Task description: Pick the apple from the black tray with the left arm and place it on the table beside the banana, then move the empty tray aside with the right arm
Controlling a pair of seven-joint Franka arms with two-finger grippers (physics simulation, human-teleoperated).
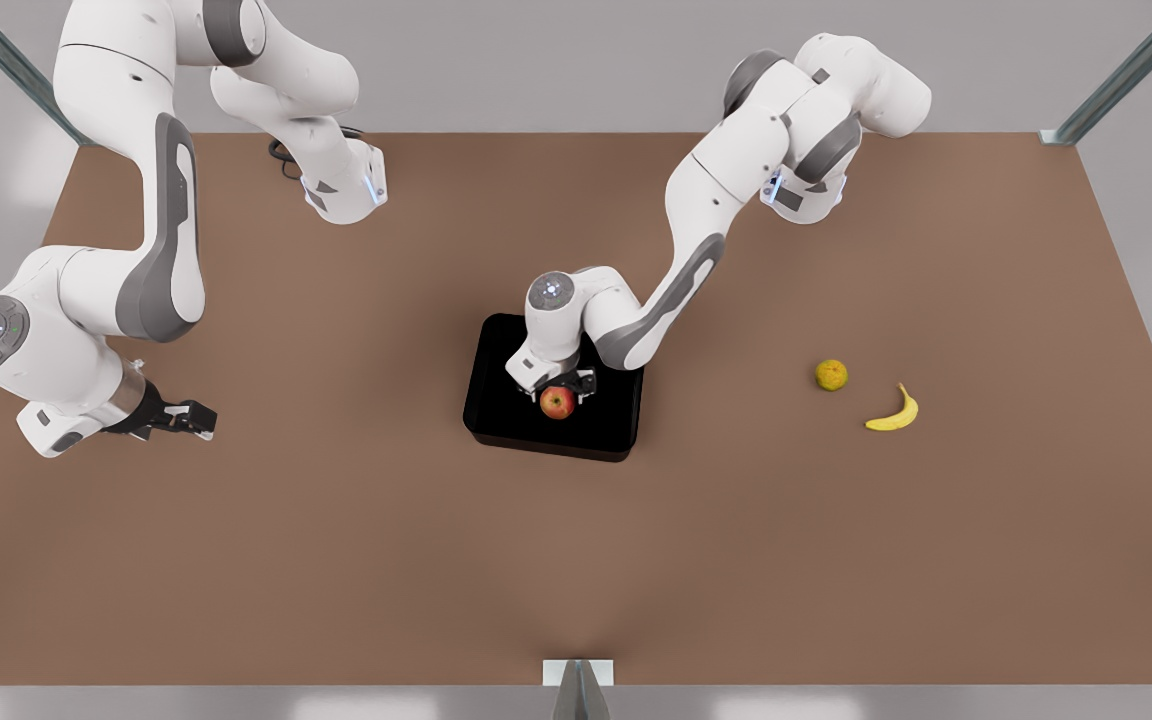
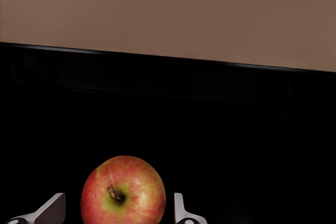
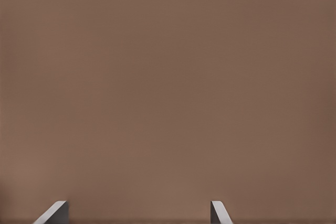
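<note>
Two spread fingers [image 2: 52, 207] of left gripper [image 1: 564, 386] flanking apple [image 1: 557, 403], not yet pinching, inside black tray [image 1: 506, 400]. Grasp step: next, squeeze, lift, carry toward banana [image 1: 894, 412] beside yellow-green fruit [image 1: 831, 375]. Right gripper [image 1: 191, 418] parted, empty, waiting over brown table [image 1: 336, 560]; grey surroundings.
</note>
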